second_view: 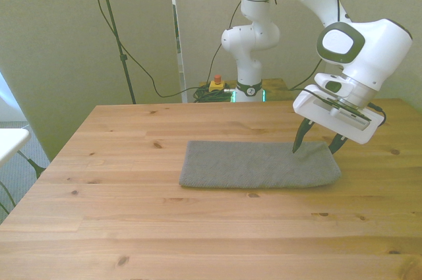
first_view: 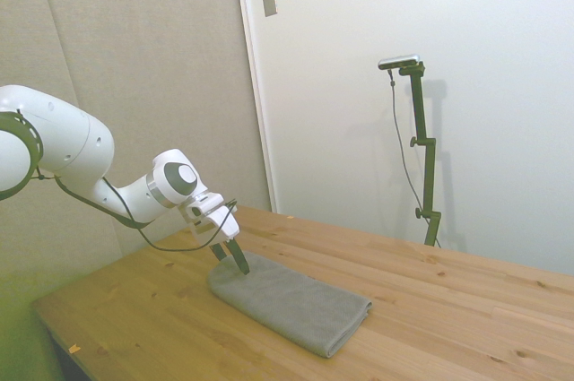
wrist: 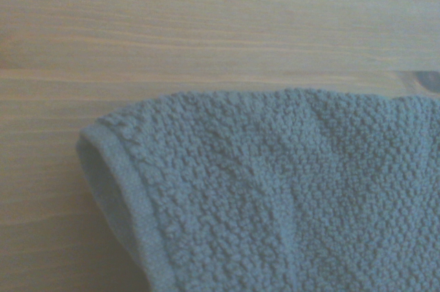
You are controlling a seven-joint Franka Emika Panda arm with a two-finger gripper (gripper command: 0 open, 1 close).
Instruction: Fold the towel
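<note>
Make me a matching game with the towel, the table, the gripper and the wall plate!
Things:
1. towel
2. table
3. gripper
4. wall plate

Descriptions:
A. wooden, with knots
B. open, at one end of the towel
C. grey, lying flat
D. small rectangle high beside the door frame

Pairs: 1-C, 2-A, 3-B, 4-D

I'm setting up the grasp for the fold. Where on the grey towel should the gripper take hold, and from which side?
Grip the towel at its short end on the front view's right, near the hemmed corner. Come from above: it lies flat on the table, and the open gripper already hangs over that end.
</note>
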